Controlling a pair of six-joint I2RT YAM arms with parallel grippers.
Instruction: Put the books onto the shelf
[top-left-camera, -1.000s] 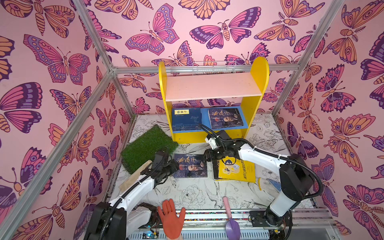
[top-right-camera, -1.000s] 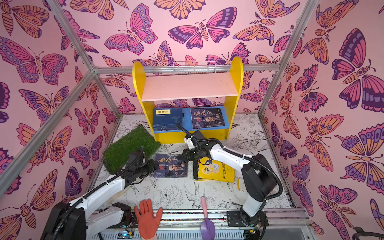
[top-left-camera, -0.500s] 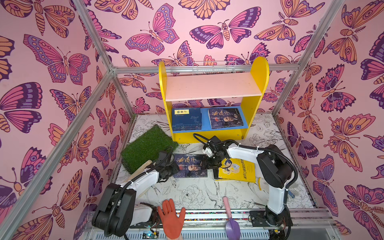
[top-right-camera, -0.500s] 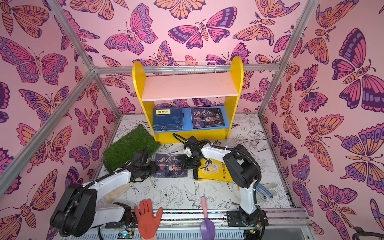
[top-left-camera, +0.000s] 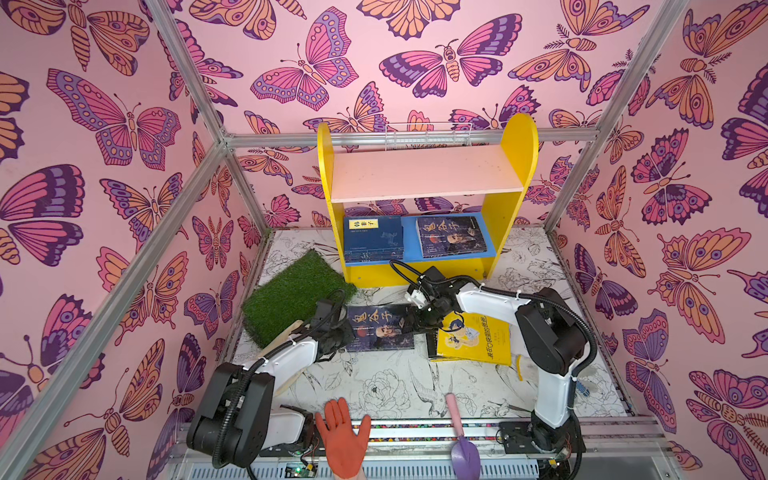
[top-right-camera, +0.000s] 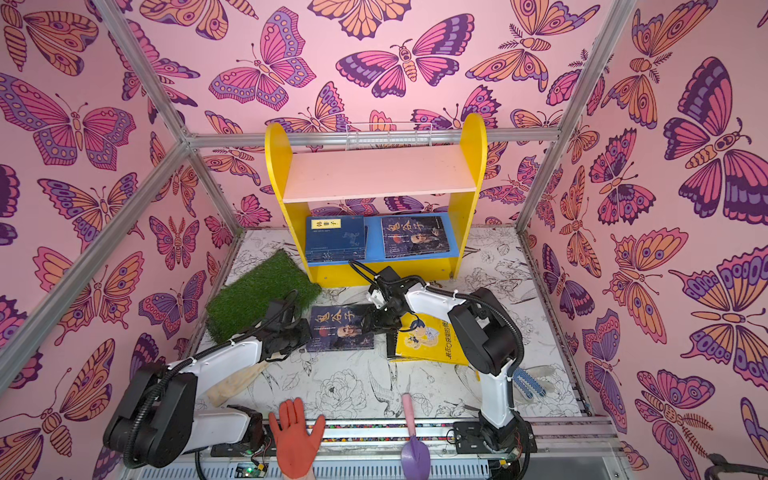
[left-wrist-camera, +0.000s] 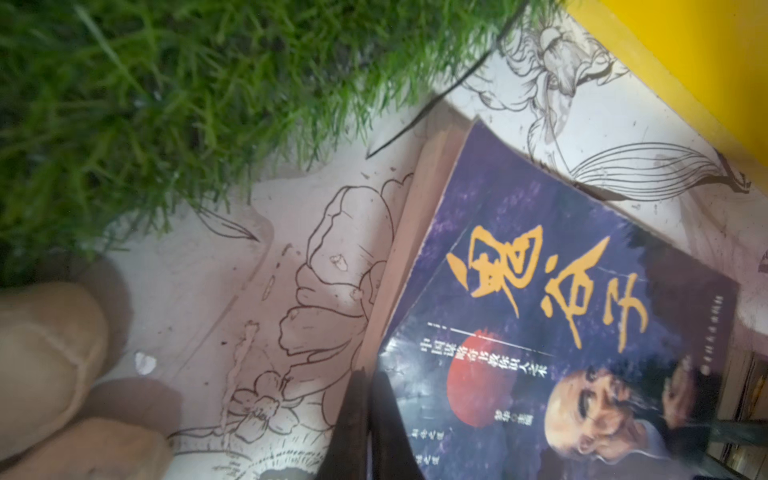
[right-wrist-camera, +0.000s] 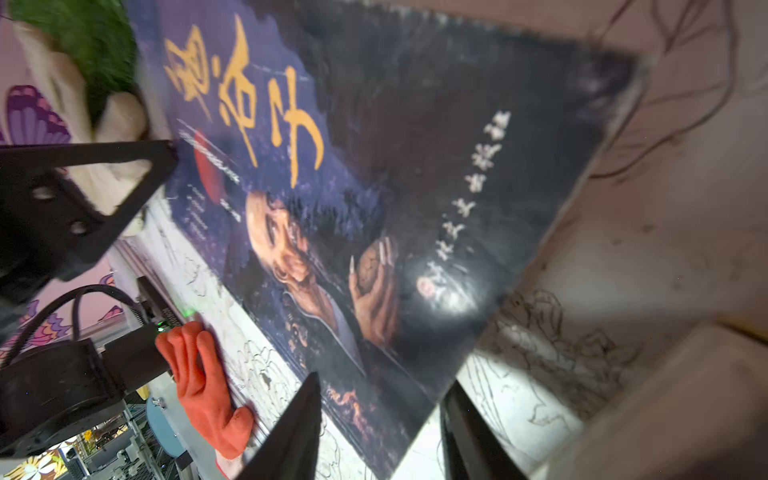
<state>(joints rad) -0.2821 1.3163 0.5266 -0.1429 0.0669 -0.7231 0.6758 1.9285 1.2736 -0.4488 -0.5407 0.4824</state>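
Observation:
A dark portrait book (top-left-camera: 380, 330) (top-right-camera: 340, 328) lies flat on the table in front of the shelf (top-left-camera: 517, 166). My left gripper (top-left-camera: 343, 332) (left-wrist-camera: 370, 419) is shut, its tips against the book's (left-wrist-camera: 561, 332) left edge; I cannot see whether the cover is pinched. My right gripper (top-left-camera: 415, 322) (right-wrist-camera: 378, 415) stands open at the right edge, jaws astride a corner of the book (right-wrist-camera: 374, 187). A bright yellow book (top-left-camera: 473, 338) lies to the right on a black one. Navy books (top-left-camera: 372, 239) and another portrait book (top-left-camera: 451, 235) lie on the blue lower board.
A green grass mat (top-left-camera: 295, 295) lies left of the shelf, with a beige glove (top-left-camera: 282, 336) beside my left arm. An orange glove (top-left-camera: 343, 432) and a purple trowel (top-left-camera: 463, 440) lie at the front edge. A white wire rack (top-left-camera: 428, 135) sits behind the shelf.
My left gripper has closed at the portrait book's left edge. My right gripper is still at the portrait book's right edge, and its jaws have narrowed.

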